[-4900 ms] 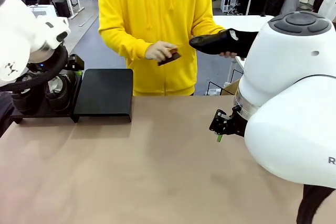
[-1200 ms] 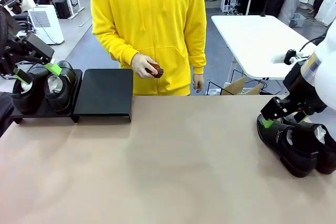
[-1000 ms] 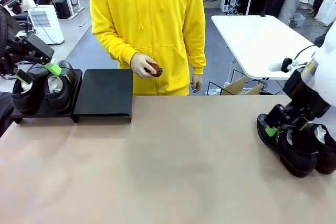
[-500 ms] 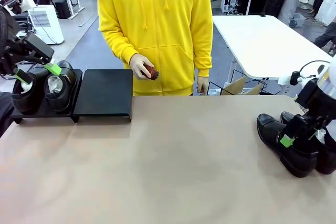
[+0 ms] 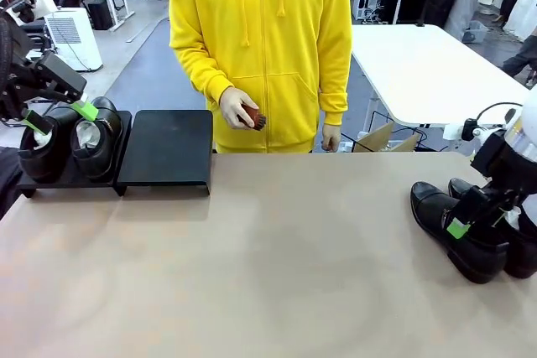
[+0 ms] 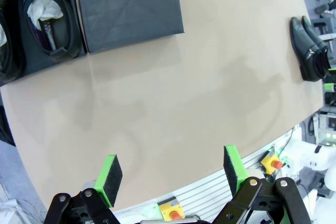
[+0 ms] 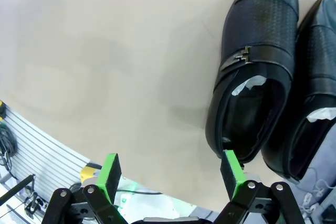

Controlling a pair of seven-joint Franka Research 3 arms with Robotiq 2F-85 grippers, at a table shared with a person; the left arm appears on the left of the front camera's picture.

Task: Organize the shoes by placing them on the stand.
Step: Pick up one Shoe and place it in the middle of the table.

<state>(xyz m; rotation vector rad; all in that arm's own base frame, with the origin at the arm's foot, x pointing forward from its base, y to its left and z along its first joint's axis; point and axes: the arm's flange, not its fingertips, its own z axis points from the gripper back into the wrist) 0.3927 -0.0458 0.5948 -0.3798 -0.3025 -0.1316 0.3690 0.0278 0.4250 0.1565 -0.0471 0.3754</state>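
Shoes (image 7: 257, 61) glossy, stiff, prob slippery | grip heel collar | R gripper (image 7: 171, 171) spread, at heel | L gripper (image 6: 173, 174) spread

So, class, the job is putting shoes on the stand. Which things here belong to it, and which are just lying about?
Belong to the job:
the black stand
two shoes already on it
two shoes on the tabletop

Just lying about:
brown brush held by the person
white table behind
cardboard box near it
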